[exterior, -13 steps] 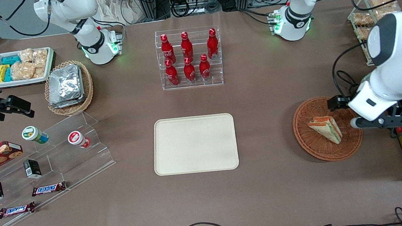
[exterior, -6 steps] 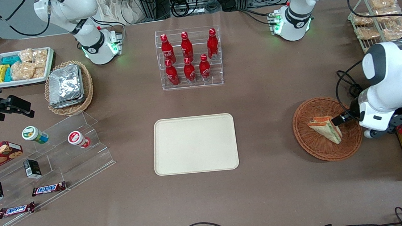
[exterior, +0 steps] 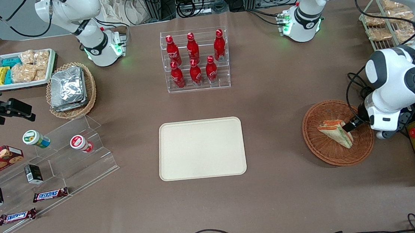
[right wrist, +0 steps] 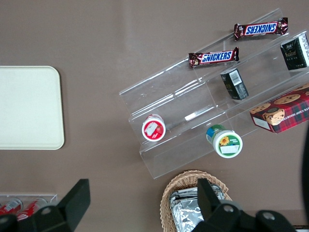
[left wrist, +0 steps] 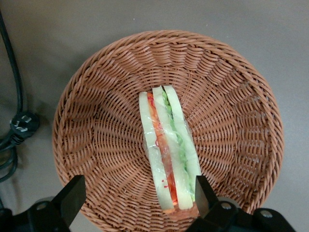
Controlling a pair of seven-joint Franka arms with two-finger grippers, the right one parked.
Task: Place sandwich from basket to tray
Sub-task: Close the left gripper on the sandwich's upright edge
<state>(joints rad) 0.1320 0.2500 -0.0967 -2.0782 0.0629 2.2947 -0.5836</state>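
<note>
Front view. The sandwich lay in the reddish-brown basket toward the working arm's end of the table, well apart from the bare cream tray at mid-table. The gripper was over the basket, in this view just beside the sandwich's wider end; whether it touched the wrap could not be told from here. The forearm reached in from the table's edge, wrist folded down, the hand pointing nearly straight down.

Left wrist view. The sandwich stood on edge in the basket, bread slices and orange-red and green filling showing end-on. The gripper was spread wide. One finger lined up with the outer bread slice in the view, touching or not could not be told; the other finger hung well clear over the weave, so the wedge sat off-centre in the gap. Nothing was gripped.

Judgement on the step: this read as the approach before the grasp. To do it well, the hand should shift sideways until the wedge is centred, drop down without snagging the wicker, then close across the flat bread faces, gently, since wrap and bread would squash or slip.

Right wrist view. Only an edge of the tray showed, unoccupied.
</note>
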